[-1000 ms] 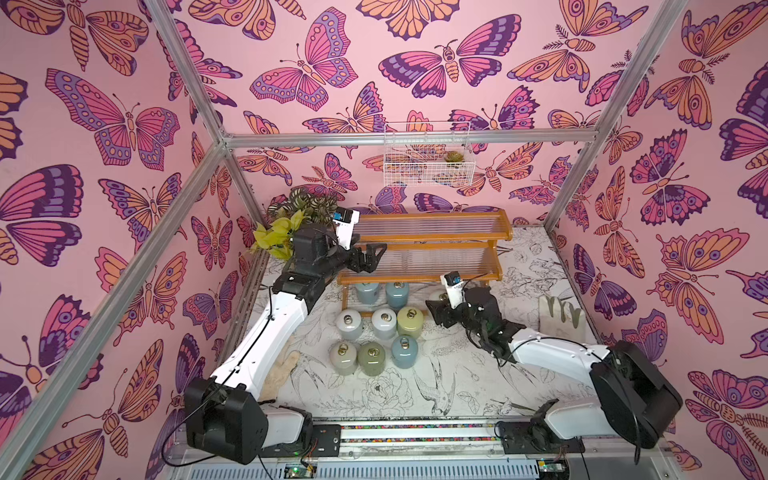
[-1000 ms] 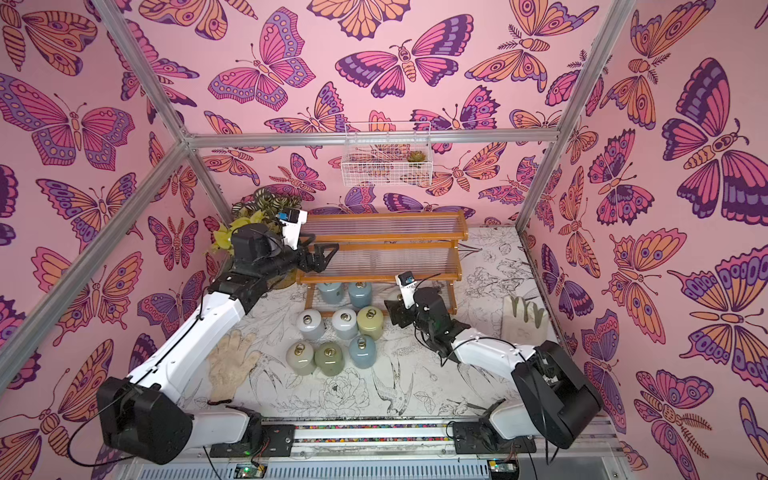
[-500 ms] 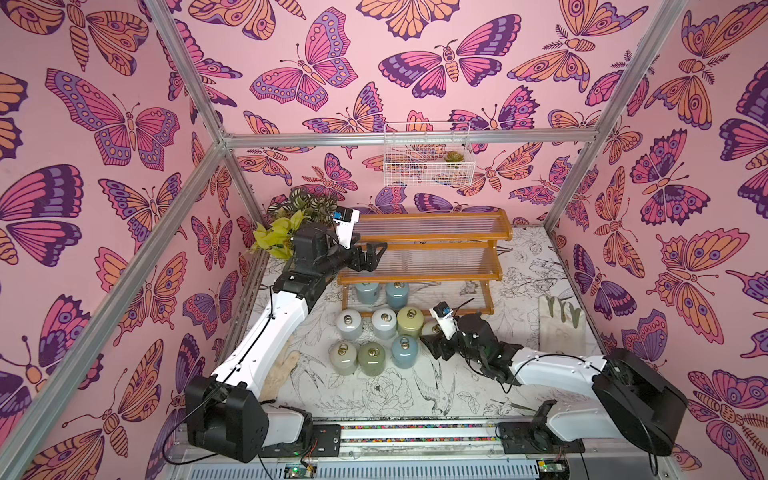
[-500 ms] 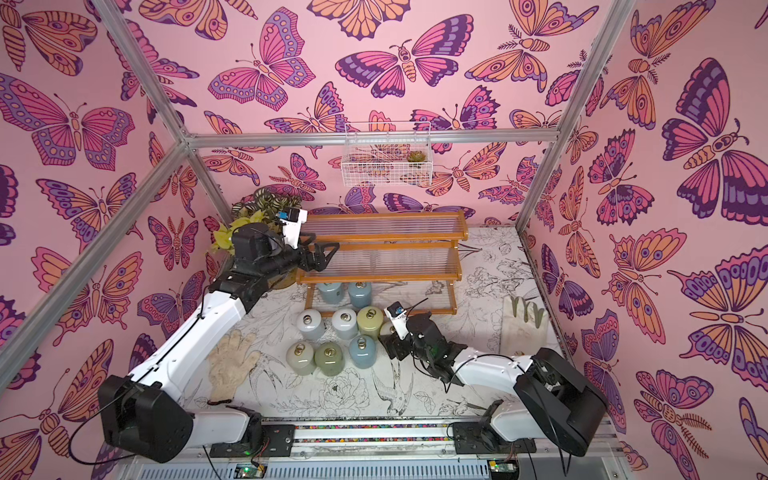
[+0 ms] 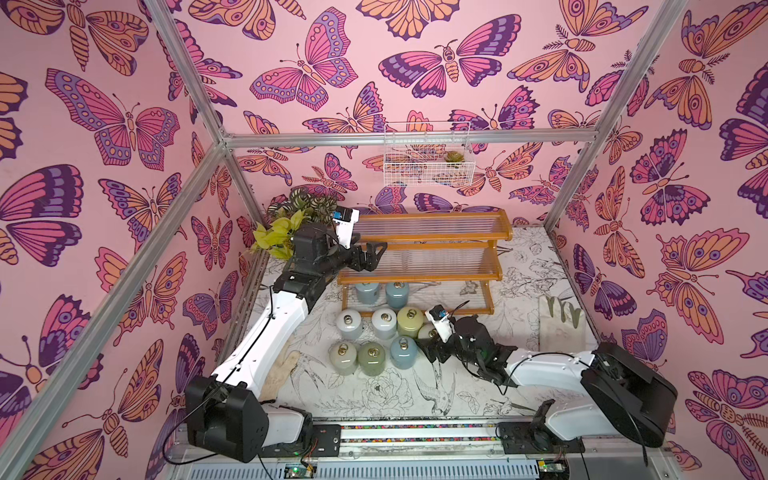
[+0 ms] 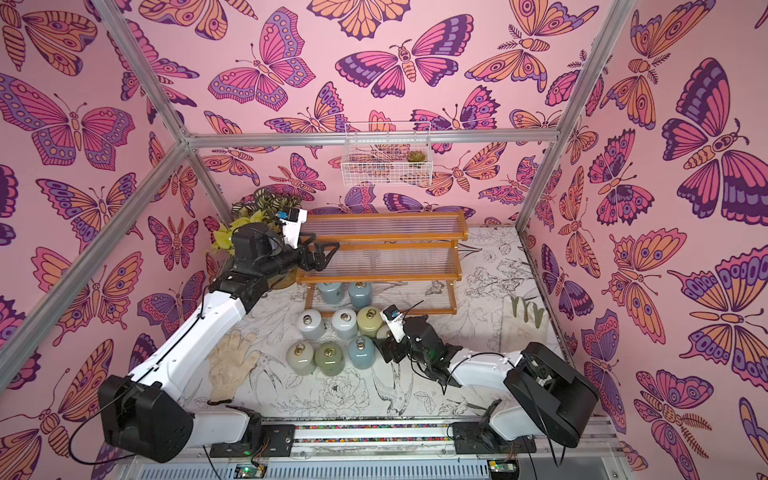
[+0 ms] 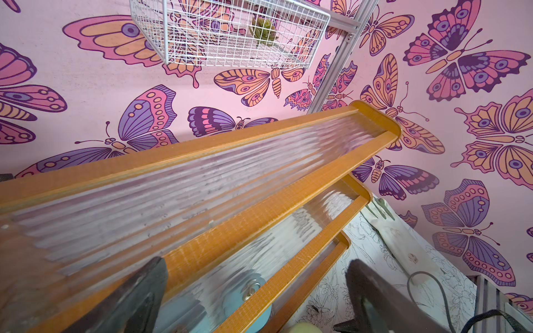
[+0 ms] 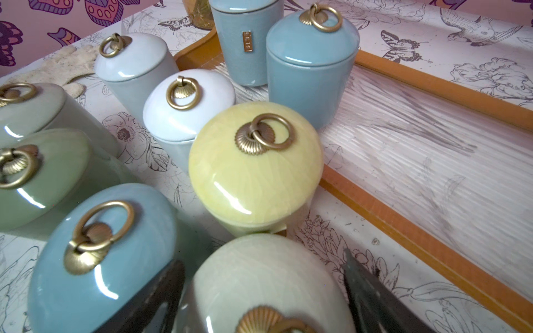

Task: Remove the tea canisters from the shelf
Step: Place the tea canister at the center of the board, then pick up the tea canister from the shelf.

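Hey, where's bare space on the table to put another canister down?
Free: the printed mat between the canister cluster and the front rail, and between the shelf and the grey glove. Crowded: around the right gripper.

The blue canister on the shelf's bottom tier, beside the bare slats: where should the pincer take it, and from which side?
Grip the blue canister by its straight wall below the lid seam; the domed lid is glossy. Come, probably, from the robot's right across the bare slats: its twin crowds the other side, the yellow canister the front.
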Motion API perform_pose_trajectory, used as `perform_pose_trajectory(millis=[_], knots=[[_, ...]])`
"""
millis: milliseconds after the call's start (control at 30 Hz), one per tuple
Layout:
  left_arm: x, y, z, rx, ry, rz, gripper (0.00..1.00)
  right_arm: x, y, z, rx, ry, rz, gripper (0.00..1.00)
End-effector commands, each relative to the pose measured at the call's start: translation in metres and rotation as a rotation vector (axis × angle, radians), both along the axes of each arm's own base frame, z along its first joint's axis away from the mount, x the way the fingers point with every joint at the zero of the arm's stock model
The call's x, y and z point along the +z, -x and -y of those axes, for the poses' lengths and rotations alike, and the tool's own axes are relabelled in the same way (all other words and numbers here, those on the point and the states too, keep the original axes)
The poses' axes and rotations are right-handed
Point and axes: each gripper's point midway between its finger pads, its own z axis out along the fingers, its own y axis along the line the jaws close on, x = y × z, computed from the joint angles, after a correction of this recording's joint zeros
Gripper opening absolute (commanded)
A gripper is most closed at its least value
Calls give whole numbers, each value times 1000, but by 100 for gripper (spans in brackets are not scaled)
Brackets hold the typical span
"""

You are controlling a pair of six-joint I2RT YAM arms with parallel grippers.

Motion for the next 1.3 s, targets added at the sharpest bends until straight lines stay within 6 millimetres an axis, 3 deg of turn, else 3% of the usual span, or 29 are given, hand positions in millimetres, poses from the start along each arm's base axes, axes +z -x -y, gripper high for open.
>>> perform_pose_trajectory(millis=[0,200,367,600,900,1133,1267], knots=[[-27,3,0,6,-12,-96,100,19,-5,-6,-6,-32,44,99],[-27,3,1,2,-10,-96,100,37,-11,0,-46,-40,90,99],[-26,4,0,3,-12,-92,100,69,-21,4,-87,-44,163,99],[-27,6,-1,8,-13,-92,100,104,-36,-17,-51,-47,204,99],[-25,10,-1,0,-10,-84,100,110,-72,-38,-60,-92,102,99],[-21,11,-1,-3,-13,-71,100,104,-89,-53,-57,-83,38,100],[-20,12,-2,1,-13,-70,100,86,-102,-57,-76,-71,-20,99]])
